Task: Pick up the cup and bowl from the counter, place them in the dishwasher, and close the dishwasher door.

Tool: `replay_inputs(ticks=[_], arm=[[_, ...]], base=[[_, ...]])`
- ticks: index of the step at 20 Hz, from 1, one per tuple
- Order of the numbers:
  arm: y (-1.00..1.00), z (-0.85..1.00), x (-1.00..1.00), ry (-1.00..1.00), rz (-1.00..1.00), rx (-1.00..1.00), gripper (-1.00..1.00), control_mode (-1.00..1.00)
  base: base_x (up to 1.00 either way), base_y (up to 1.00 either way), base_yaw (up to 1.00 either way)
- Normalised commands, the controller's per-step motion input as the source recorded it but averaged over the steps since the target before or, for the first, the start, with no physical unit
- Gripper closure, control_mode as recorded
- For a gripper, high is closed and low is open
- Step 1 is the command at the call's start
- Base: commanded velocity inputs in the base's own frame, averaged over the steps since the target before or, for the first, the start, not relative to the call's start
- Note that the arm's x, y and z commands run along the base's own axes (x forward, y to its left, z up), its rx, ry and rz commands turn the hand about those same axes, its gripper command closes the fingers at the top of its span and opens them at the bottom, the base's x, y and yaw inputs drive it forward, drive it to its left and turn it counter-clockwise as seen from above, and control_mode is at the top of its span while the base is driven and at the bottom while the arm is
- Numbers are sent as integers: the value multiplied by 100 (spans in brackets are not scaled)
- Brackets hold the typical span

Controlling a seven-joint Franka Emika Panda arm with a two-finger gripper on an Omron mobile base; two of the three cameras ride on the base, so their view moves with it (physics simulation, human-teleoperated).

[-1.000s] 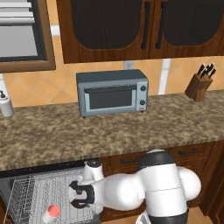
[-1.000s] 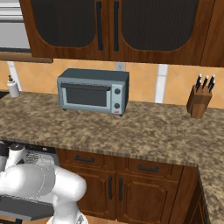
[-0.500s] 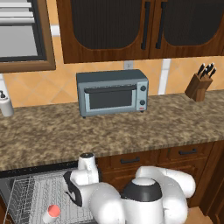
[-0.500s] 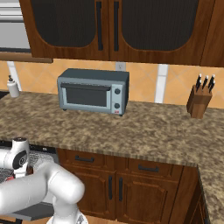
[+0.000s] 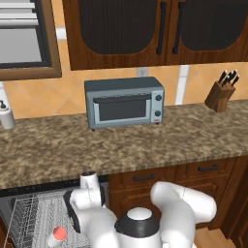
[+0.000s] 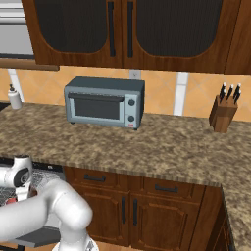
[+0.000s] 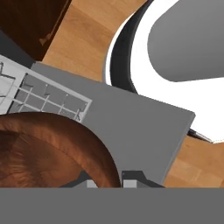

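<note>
- Down at the bottom left of my left base view, the dishwasher (image 5: pixel 29 213) is open with its light wire rack (image 5: pixel 34 220) out, and the cup (image 5: pixel 57 236) lies in that rack, pink-red end towards the camera. I can't tell which way its long axis runs, it's too small.
- Gripper (image 5: pixel 72 218) hangs over the rack just right of the cup, above it in the picture, apart from it as far as I can see.
- From the hand view, the bowl (image 7: pixel 48 148) is right up against the finger tips (image 7: pixel 131 178), a big glossy brown shape with its hollow inside facing the camera. It looks like the gripper is clamped on it, with the rim running between the two tips.
- Behind the bowl I see the grey dishwasher door (image 7: pixel 131 127) lying flat, a corner of rack grid at the left, and wood floor (image 7: pixel 87 35) beyond.
- Bowl is cut off at the left and bottom edges, so no full outline. In the left base view I can't pick it out at the hand.
- Right base view has the wrist (image 6: pixel 19 176) at the far left edge, under the counter (image 6: pixel 147 142) lip, with the fingers cut off.
- On the counter: toaster oven (image 5: pixel 125 101), knife block (image 5: pixel 221 94), dispenser bottle (image 5: pixel 6 115).
</note>
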Motion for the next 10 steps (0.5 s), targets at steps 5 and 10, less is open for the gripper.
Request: replay_inputs(ticks=[5, 10], arm=[[0, -41, 0, 4, 0, -2, 100, -100], [3, -7, 8, 0, 0, 0, 100, -100]], base=[[0, 0, 0], [0, 0, 0]])
